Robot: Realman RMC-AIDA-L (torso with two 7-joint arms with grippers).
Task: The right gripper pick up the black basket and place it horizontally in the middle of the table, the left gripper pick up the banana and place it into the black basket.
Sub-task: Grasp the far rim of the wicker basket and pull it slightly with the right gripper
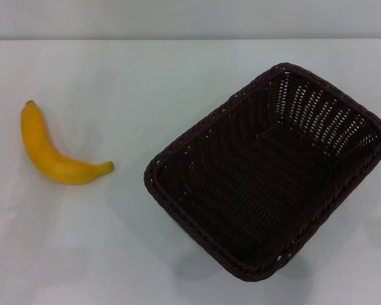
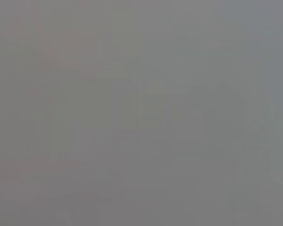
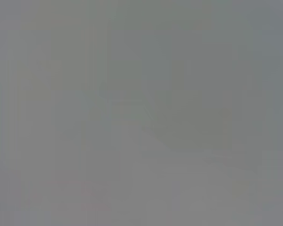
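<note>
Head view showed the white table (image 1: 114,254) filling the scene. On its right half sat the black basket (image 1: 267,171), a large woven rectangle turned at a diagonal, upright with its open top up and nothing inside. Well apart from it, on the left side, lay the banana (image 1: 54,155), curved, its dark stem tip pointing toward the far edge. Neither the left gripper nor the right gripper appeared anywhere, and both wrist views showed only featureless grey.
</note>
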